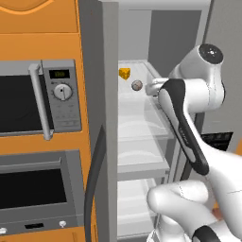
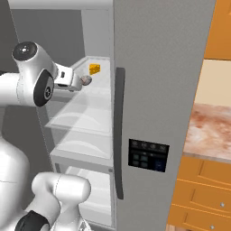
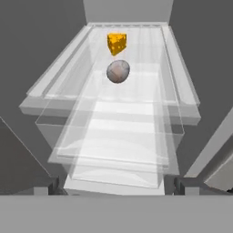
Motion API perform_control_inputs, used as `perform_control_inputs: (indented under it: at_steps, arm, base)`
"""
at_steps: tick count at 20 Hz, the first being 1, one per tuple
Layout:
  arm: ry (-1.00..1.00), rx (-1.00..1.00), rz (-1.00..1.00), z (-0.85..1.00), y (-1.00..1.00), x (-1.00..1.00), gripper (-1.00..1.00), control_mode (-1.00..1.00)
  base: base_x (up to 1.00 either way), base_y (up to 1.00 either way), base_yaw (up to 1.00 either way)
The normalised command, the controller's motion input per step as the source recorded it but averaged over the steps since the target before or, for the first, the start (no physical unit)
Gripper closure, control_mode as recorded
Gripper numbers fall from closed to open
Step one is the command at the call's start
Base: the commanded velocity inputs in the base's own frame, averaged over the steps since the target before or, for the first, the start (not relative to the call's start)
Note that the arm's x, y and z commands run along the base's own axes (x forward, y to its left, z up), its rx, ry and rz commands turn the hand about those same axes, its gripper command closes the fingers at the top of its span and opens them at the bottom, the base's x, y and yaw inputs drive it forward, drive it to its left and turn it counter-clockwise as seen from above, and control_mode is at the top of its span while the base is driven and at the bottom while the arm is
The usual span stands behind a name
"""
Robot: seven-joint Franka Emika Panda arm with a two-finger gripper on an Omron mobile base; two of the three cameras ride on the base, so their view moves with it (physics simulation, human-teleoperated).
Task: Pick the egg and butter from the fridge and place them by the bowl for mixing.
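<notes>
In the left base view, the microwave sits at the left of the frame, a wall oven below it. Right of them stands the open fridge, its black handle curving down at lower centre. On the top glass shelf, upper centre, the butter lies to the left and the egg just beside it, lower right, apart from it. The tool reaches in from the right, close to the egg without touching; its jaws stand wide with nothing between them. In the hand view the egg sits at upper centre, the butter just above it.
</notes>
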Motion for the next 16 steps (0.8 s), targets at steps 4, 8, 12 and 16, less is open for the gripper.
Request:
perform_control_inputs:
  at_steps: [4,8,12,16]
  arm:
    - [0.02,0.0,0.0,0.0,0.0,0.74,-1.0,-1.0]
    - [0.0,0.0,0.0,-0.17,0.0,0.67,-1.0,-1.0]
    - [0.0,0.0,0.0,-0.29,0.0,0.54,-1.0,-1.0]
    - [0.0,0.0,0.0,-0.28,0.0,0.42,-1.0,-1.0]
  base:
    - [0.0,0.0,0.0]
    - [0.0,0.0,0.0]
    - [0.0,0.0,0.0]
    - [0.0,0.0,0.0]
